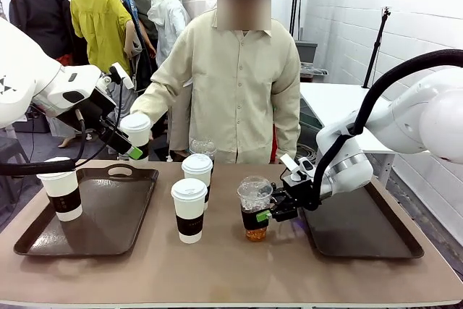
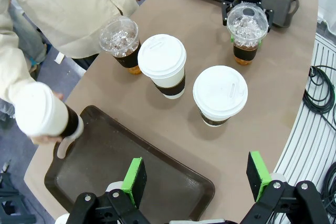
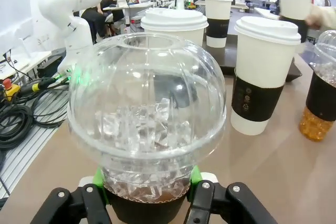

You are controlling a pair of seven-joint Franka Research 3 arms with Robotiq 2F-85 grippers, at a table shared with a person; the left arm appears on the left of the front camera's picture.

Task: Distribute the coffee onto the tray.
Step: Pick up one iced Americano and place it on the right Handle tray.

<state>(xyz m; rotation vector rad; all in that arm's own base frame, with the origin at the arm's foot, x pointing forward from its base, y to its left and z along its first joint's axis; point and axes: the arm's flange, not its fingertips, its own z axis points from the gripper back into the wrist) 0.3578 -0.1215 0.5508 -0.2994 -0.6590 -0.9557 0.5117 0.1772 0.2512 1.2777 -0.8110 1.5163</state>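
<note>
I saw sleeved cup (image 1: 60,188) on left tray (image 1: 108,222), left end of table (image 1: 217,273); left end effector (image 2: 197,174) hung wide, empty, above that tray; two more sleeved cups (image 1: 189,209) (image 1: 197,171) mid-table; right end effector (image 1: 269,215) clamped on dome-lidded cup (image 1: 255,204), just beside right tray (image 1: 362,229).

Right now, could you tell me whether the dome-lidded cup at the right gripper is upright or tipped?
Upright: the dome-lidded cup stands on the table, dome uppermost, with the right gripper shut on it.

No print can be read; small pale marks on one cup's brown sleeve (image 3: 247,98) are illegible.
</note>
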